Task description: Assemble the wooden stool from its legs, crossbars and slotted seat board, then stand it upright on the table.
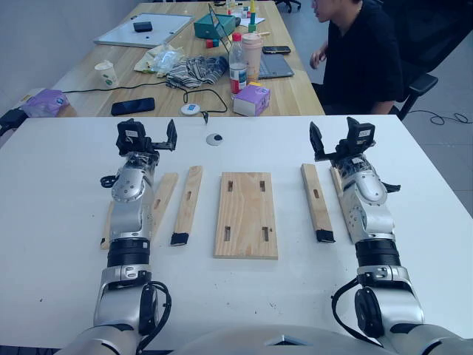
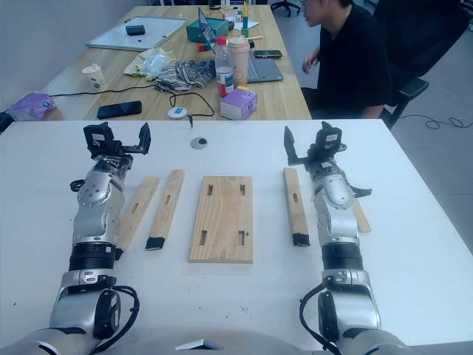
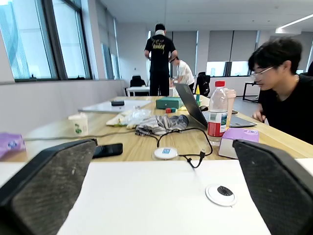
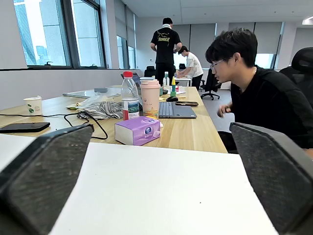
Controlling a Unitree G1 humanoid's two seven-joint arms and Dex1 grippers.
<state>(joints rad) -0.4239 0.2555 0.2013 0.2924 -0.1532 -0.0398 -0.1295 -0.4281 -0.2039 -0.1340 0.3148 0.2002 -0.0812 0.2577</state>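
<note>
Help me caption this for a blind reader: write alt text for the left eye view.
A slotted seat board lies flat on the white table between the robot's arms, wooden slats on either side. The left gripper and right gripper are open and empty.

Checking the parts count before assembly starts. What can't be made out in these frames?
- Outer right piece, head views: the right forearm covers most of it, so its length and slots can't be seen.
- Outer left piece, head views: the left forearm hides its near end. The wood sliver on the arm's other side may be the same piece or another one.
- The total part count can't be settled.
</note>
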